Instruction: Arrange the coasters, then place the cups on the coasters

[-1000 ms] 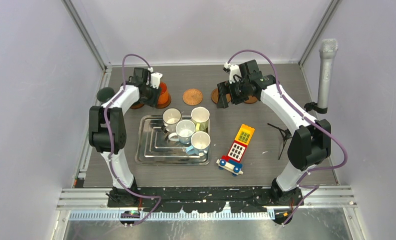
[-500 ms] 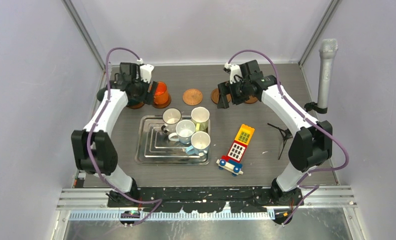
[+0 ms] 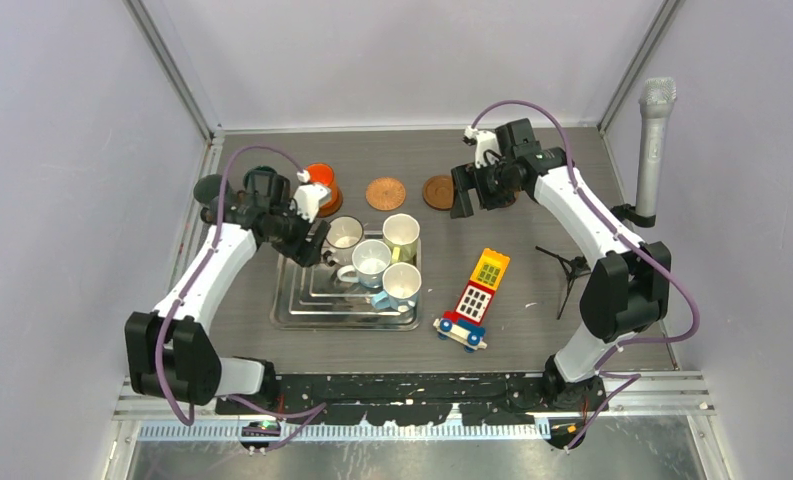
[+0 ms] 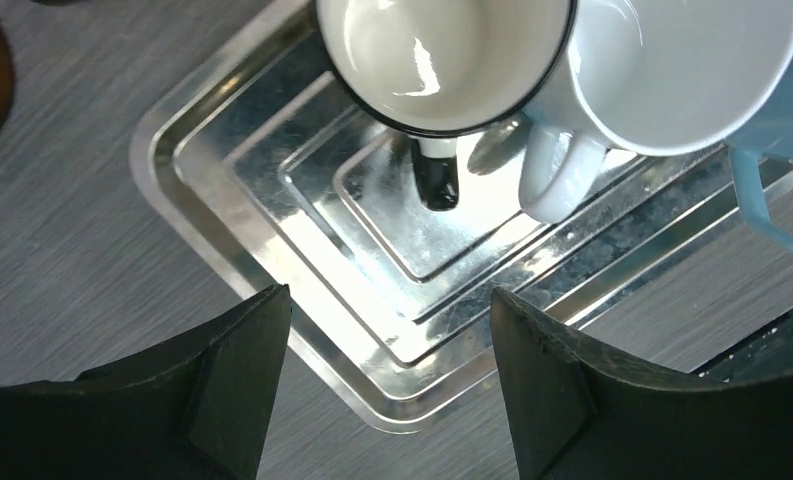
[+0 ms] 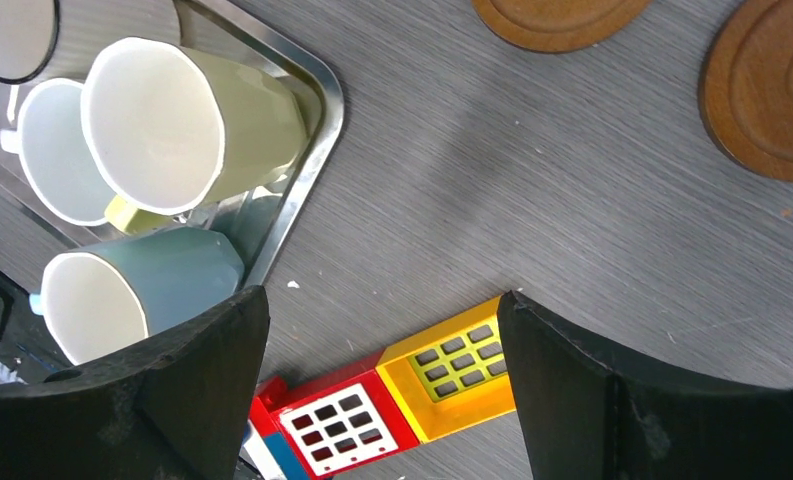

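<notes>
An orange cup stands on a coaster at the back left. Three bare coasters lie to its right. A dark cup sits at the far left. On the metal tray stand a black-rimmed white cup, a white cup, a pale yellow cup and a light blue cup. My left gripper hangs open over the tray's corner, just short of the black-rimmed cup. My right gripper is open and empty beside the middle coaster.
A red, yellow and blue toy lies right of the tray. A small black stand and an upright grey microphone occupy the right side. Walls close in the table on three sides.
My left gripper opened off the orange cup, left it on its coaster and swung forward to the tray's corner. My right arm shifted slightly right, uncovering the middle coaster.
</notes>
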